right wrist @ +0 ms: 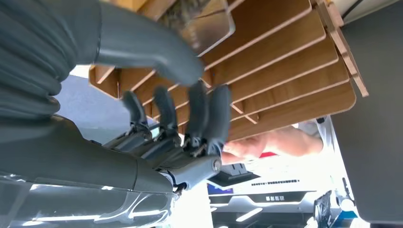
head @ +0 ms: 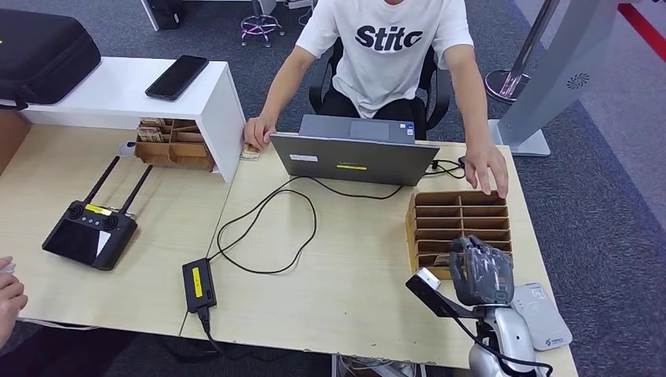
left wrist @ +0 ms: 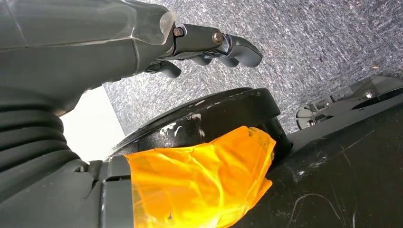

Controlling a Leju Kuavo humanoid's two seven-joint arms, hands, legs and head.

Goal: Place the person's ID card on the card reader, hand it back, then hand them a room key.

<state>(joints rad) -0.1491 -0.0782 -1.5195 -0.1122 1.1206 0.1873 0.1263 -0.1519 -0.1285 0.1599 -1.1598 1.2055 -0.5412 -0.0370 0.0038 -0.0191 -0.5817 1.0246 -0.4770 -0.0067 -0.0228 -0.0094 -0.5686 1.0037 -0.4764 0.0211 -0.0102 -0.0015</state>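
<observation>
Right hand [head: 481,271] above the near end of the slotted wooden card rack [head: 459,224], fingers [right wrist: 209,114] spread and empty, flat white card reader [head: 542,314] just beside it, left hand [left wrist: 209,45] loosely curled, empty.

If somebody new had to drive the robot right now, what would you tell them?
Left hand: hangs over the floor, holding nothing.
Right hand: fingers apart, holding nothing, at the near end of the wooden card rack.
Things: a card sits in a rack slot by the thumb. The card reader lies on the table to the hand's right. The person sits behind the laptop.
Done: the ID step cannot be judged.
Left: probably take a key card and hand it over.
</observation>
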